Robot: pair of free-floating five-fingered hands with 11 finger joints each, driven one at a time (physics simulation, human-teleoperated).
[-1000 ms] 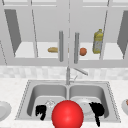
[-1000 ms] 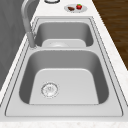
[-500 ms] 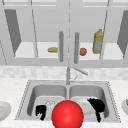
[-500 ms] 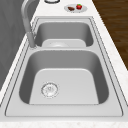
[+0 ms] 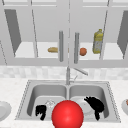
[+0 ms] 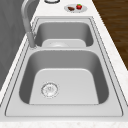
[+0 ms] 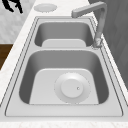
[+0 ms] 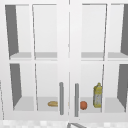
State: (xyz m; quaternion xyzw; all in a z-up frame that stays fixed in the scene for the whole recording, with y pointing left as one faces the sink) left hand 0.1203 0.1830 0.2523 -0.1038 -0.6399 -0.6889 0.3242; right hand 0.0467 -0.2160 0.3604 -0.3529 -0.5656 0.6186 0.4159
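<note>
only the left robot hand hangs as before: left robot hand (image 5: 40,111) curled on nothing, right robot hand (image 5: 95,105) relaxed open beside the red ball (image 5: 67,114).

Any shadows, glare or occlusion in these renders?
Front view: flat, even light, no glare; a red ball up close covers the sink's front rim between the left hand and right hand. Side views: soft shading on the basin walls. Upper view: grey shade on the cabinet's inner side walls.
</note>
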